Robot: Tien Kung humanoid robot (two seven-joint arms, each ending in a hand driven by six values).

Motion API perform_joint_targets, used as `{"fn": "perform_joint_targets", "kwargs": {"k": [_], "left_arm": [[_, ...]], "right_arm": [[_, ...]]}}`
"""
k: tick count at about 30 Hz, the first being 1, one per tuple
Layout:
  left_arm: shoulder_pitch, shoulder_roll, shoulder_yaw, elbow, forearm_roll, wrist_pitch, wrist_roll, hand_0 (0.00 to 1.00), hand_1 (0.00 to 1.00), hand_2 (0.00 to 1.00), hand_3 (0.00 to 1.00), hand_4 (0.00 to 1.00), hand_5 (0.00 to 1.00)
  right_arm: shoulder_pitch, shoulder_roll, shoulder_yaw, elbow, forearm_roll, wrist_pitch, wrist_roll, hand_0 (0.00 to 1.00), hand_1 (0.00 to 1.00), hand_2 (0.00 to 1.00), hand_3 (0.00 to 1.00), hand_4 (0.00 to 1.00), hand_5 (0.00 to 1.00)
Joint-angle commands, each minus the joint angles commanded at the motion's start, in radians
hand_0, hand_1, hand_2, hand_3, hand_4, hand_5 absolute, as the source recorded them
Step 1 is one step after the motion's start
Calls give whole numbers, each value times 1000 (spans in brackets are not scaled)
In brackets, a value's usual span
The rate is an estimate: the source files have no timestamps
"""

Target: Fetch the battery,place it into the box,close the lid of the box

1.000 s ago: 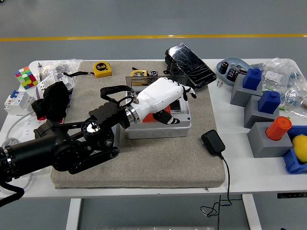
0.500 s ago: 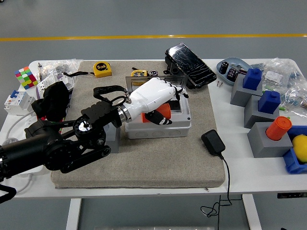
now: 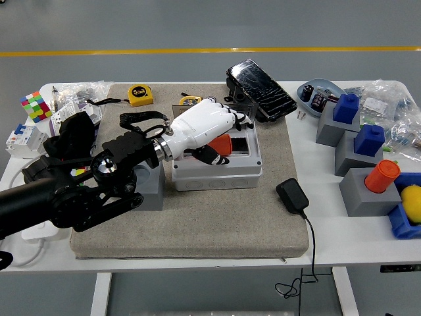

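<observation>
Your left hand point(image 3: 200, 128) hovers over the open grey box point(image 3: 217, 164) mid-table, fingers curled, seemingly gripping the orange battery. The orange battery point(image 3: 222, 143) looks to be still in your hand, so what's left for you is likely setting it down inside, then closing the lid point(image 3: 240, 105).

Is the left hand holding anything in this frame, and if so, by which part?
It seems to hold the orange object; by which part cannot be told. The white left hand hangs over the open light grey box, an orange object showing beneath it; the grip is partly hidden.

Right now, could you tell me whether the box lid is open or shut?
Open: the lid stands up behind the box, and the orange battery shows at the opening under the left hand.
</observation>
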Motion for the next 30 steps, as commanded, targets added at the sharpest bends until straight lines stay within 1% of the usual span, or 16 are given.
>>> {"fn": "perform_joint_targets", "kwargs": {"k": [5,7,9,10,13,15,16,19,21,22,24,27,28,30], "left_arm": [[16,9,-56,-54,-6,14,-16,296,541,575,701,998,145],[24,12,-89,-76,-16,32,-25,296,541,575,701,998,145],[27,11,-116,-82,-45,48,-37,296,541,575,701,998,145],[29,10,-133,-78,-62,52,-37,333,609,606,704,998,313],[30,3,-165,-59,-93,36,-10,333,609,606,704,998,313],[27,-3,-183,-33,-117,-11,48,333,609,606,704,998,313],[25,-5,-185,-24,-127,-32,73,730,896,887,854,998,644],[23,-5,-181,-7,-142,-103,148,730,896,887,854,998,644],[28,-1,-175,-14,-149,-134,181,730,896,887,854,998,644],[30,1,-171,-21,-152,-144,194,728,898,889,858,998,672],[34,4,-166,-37,-155,-160,216,728,898,889,858,998,672],[48,12,-171,-76,-156,-188,254,728,898,889,858,998,672],[52,14,-175,-89,-156,-196,262,714,882,860,848,998,694],[63,23,-182,-124,-156,-217,290,714,882,860,848,998,694]], "right_arm": [[-2,2,5,-3,0,1,-1,647,676,688,630,988,553],[-4,2,6,-4,0,1,-1,647,676,688,630,988,553],[-4,2,5,-5,0,1,-1,647,676,688,630,988,553],[-3,2,4,-4,0,1,-1,647,675,688,630,988,553],[-3,3,2,-3,1,1,-1,647,675,688,630,988,553],[-1,3,0,-2,1,0,0,647,675,688,630,988,553],[-1,3,-1,-1,1,0,0,647,677,688,629,987,553],[0,2,-3,0,2,0,0,647,677,688,629,987,553],[-1,3,0,-1,1,0,0,647,677,688,629,987,553],[-1,3,0,-1,2,0,0,647,675,688,630,988,553],[-3,3,0,-1,2,1,-1,647,675,688,630,988,553],[-5,3,3,-1,2,1,-1,647,675,688,630,988,553],[-6,3,3,0,2,1,-1,647,675,687,630,988,553],[-7,2,2,0,1,1,-1,647,675,687,630,988,553]]}}
